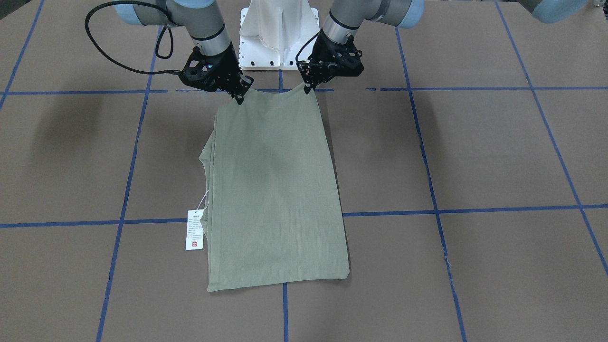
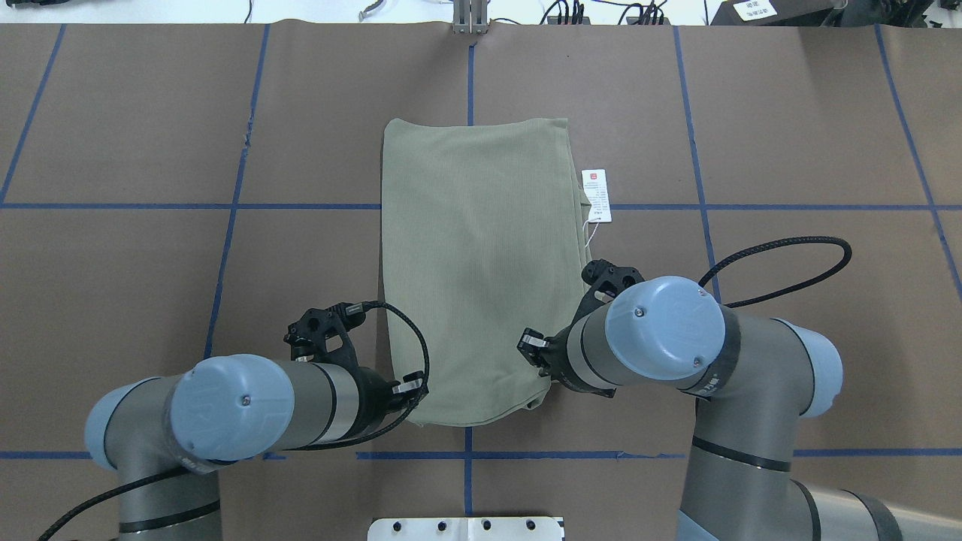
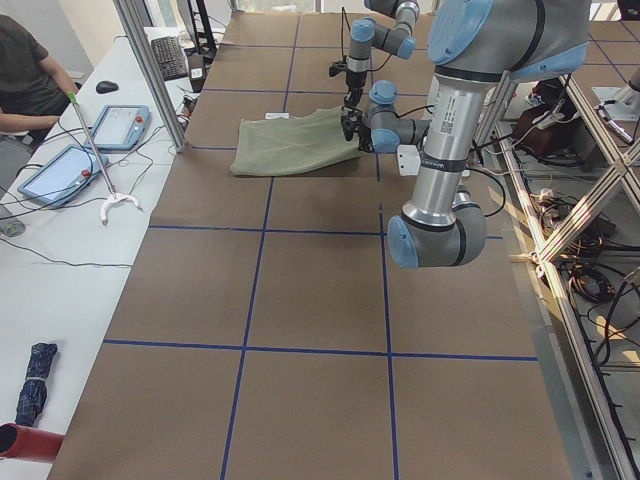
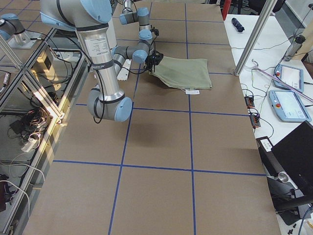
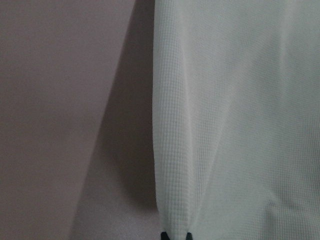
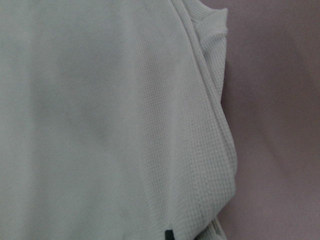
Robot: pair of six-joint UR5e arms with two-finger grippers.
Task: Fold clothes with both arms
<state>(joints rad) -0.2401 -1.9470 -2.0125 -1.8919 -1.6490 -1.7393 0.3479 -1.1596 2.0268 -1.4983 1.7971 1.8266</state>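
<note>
I see the sage-green knit shirt (image 1: 275,190), folded to a long rectangle, lying on the brown tabletop (image 1: 475,152) w/ blue tape lines (image 1: 430,185), approx. in the middle between its two ends. The short edge of the shirt toward the robot-side edge is held at both corners. The black left gripper (image 1: 308,88) is closed tight on one corner and the black right gripper (image 1: 239,98) on the other. The edge curves a little between them. The white hang tag (image 1: 194,230) w/ red mark lies just beside the long edge on the right-arm side.
</note>
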